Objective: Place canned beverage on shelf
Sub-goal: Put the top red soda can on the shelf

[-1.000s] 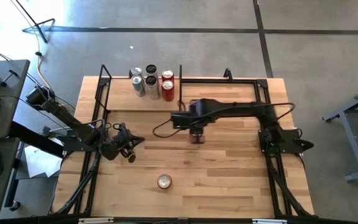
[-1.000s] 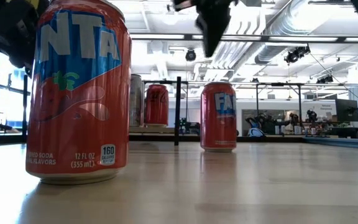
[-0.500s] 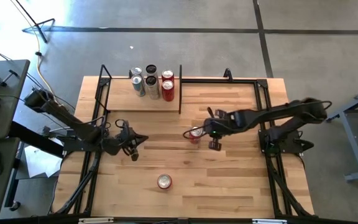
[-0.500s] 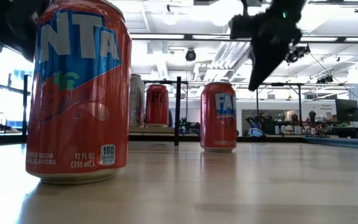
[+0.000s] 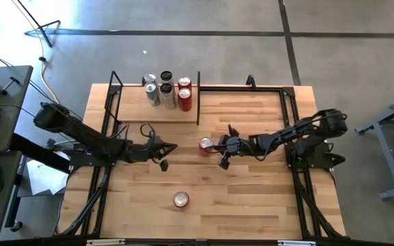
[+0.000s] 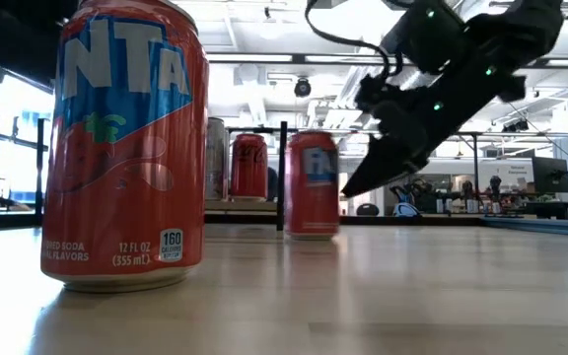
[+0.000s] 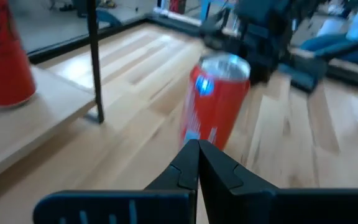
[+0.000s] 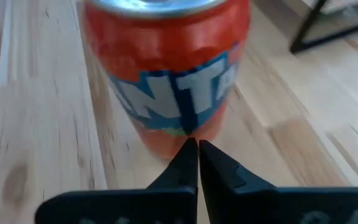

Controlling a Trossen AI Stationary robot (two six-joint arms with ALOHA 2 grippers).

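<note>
Can (image 5: 206, 145) stands mid-surface, off the shelf (image 5: 137, 111); right tool (image 5: 223, 146), pinched empty, sits beside it, left tool (image 5: 164, 149) closed too.

The bench (image 5: 252, 198) is of pale wood in long glued strips, smooth, with a soft satin shine. The shelf (image 5: 132, 111) is a board of the same light wood, and its uprights (image 5: 198, 98) are thin black metal rods with a matt finish. The red can (image 6: 126, 148) nearest the low camera is glossy printed metal, and its top (image 5: 181, 199) is bare silver metal. The can in the middle (image 5: 205, 145) has the same shiny coat. Both hands, left (image 7: 197, 163) and right (image 8: 197, 163), look like matt black plastic. The floor (image 5: 183, 41) is grey, dull and smooth, like concrete.
</note>
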